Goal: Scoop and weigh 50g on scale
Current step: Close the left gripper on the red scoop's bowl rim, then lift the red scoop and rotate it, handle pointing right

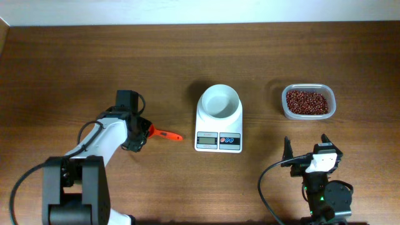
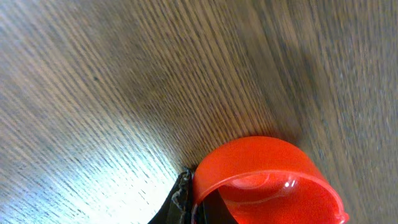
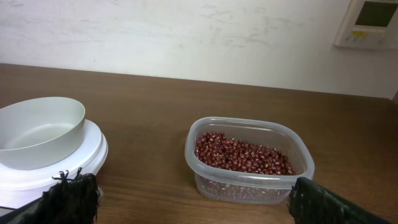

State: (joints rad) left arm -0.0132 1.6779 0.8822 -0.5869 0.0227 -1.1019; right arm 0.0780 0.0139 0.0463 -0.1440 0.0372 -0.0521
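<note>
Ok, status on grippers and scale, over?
Left gripper shut on red scoop. Right gripper open, empty. Scale bowl empty, beans in tub. Scale sits between scoop and tub.

dark brown wood-grain table (image 1: 75,56), scuffed white wall (image 3: 186,31) behind, small white control panel (image 3: 372,22) mounted on it

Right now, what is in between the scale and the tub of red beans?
Nothing but bare wooden table. The overhead view shows the gap between the scale and the bean tub clearly, and the right wrist view shows it too.
</note>
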